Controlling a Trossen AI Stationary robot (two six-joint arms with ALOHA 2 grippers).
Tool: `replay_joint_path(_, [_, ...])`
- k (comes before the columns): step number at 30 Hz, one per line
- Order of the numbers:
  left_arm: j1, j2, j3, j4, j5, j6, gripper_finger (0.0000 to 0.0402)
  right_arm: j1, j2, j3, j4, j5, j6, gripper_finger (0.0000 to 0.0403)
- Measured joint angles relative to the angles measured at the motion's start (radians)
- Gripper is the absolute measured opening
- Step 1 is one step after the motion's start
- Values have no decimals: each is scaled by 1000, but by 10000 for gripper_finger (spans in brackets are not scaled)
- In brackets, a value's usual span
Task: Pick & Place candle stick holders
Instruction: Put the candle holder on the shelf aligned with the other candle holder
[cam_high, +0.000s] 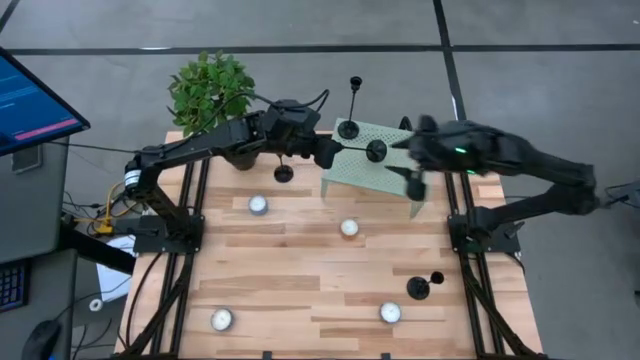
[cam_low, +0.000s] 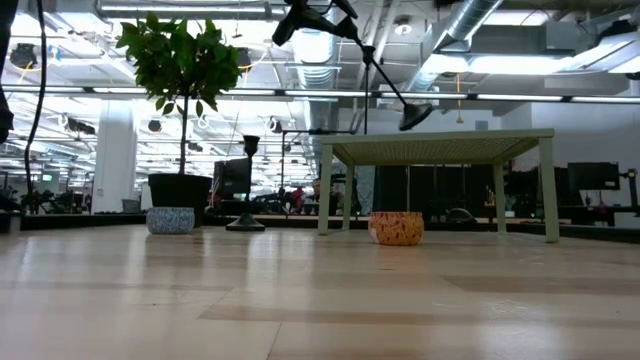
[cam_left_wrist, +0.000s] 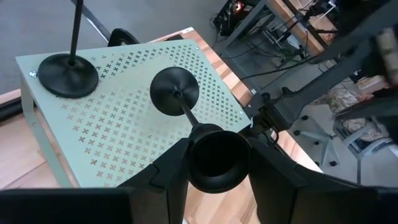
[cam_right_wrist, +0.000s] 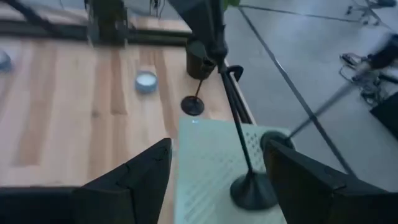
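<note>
Four black candle stick holders show in the high view, and we take them from left to right, with clock directions read on that view from the table's middle. At about eleven o'clock the plant stands at the far edge, and just beside it one holder sits on the wooden table, untouched. Next comes our left gripper, its fingers closed narrow on the cup of a carried holder. We hold it tilted in the air, its disc base out over the pale green perforated stand at twelve o'clock. The low view shows that base clear above the stand's top, so this one is not yet set down. A placed holder stands upright on the stand's far corner. Our right gripper hovers at about one o'clock, fingers wide and empty. At five o'clock the last holder waits on the table near a tealight. By our reckoning one is done, one is in hand, and two remain.
</note>
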Motion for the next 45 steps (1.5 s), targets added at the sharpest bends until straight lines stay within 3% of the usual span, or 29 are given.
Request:
replay_joint_path(9, [-6,0,0,1,-1,1,140,-134,262,136,5,-101,-140,267])
replay_joint_path(14, [-6,-1,0,1,-1,2,140,-139,335,199,0,-155,-167,268])
replay_joint_path(24, [-6,-1,0,1,13,2,140,-151,416,217,-14,-133,-182,259])
replay_joint_path(29, [-6,-2,0,1,14,8,140,-152,415,217,-15,-119,-193,205])
replay_joint_path(38, [-14,-2,0,19,11,10,140,-171,416,217,-44,-150,-192,34])
replay_joint_path(45, [-24,-4,0,36,8,29,141,-169,416,216,-43,-154,-212,5])
